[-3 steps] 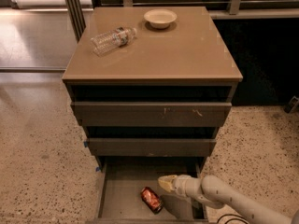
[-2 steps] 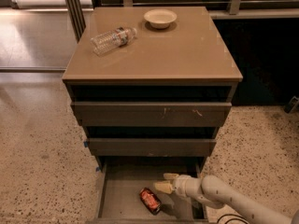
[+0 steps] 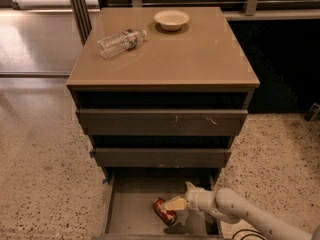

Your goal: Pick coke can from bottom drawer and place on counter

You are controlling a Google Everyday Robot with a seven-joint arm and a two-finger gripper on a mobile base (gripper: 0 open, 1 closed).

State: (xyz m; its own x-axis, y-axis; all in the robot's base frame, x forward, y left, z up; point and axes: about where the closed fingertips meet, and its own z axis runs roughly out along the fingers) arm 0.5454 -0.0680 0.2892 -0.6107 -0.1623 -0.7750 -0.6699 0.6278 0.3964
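Observation:
The coke can [image 3: 163,210] lies on its side on the grey floor of the open bottom drawer [image 3: 130,209], near the middle. My gripper [image 3: 176,206] reaches in from the lower right on a pale arm and sits right at the can's right end, touching or almost touching it. The counter [image 3: 190,54] is the glossy tan top of the cabinet, well above the drawer.
A clear plastic water bottle [image 3: 120,41] lies on its side at the counter's back left. A pale shallow bowl [image 3: 171,19] stands at the back centre. Two upper drawers [image 3: 160,121] overhang the bottom one. Speckled floor lies on both sides.
My gripper has opened its fingers wider inside the drawer, closing the gap to the can's right end. The can has shifted slightly to the back right; the bottle and bowl have not moved.

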